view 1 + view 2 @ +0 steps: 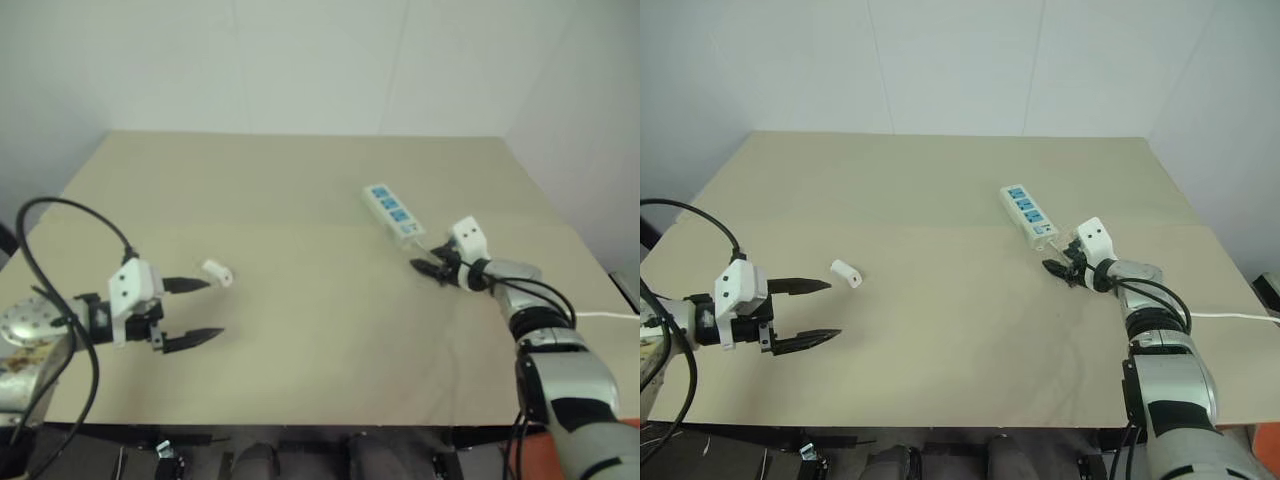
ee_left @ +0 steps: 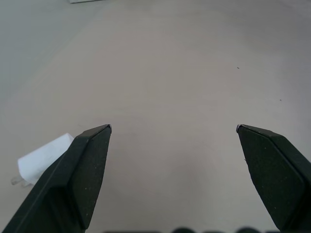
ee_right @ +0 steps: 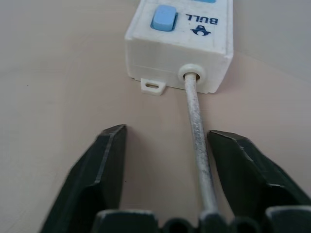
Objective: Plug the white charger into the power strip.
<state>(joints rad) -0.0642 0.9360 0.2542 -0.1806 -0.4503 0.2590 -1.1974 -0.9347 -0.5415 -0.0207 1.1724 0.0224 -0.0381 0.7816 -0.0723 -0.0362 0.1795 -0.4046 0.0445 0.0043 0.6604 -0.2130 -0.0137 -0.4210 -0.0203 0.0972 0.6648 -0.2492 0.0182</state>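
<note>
The white charger (image 1: 218, 271) lies on the tan table (image 1: 300, 200), left of centre. My left gripper (image 1: 214, 308) is open and hovers just short of the charger, which shows beside one finger (image 2: 82, 179) in the left wrist view. The power strip (image 1: 392, 211), white with blue socket faces, lies at an angle on the right. My right gripper (image 1: 425, 268) is at the strip's cord end. Its fingers (image 3: 104, 170) stand apart on either side of the thin cord (image 3: 197, 126) without pressing on it, a short way from the strip's end wall (image 3: 180, 53).
The strip's white cord (image 1: 610, 316) runs off the table's right edge. A black cable (image 1: 60, 270) loops above my left arm. A white wall stands behind the far edge. Bare table lies between charger and strip.
</note>
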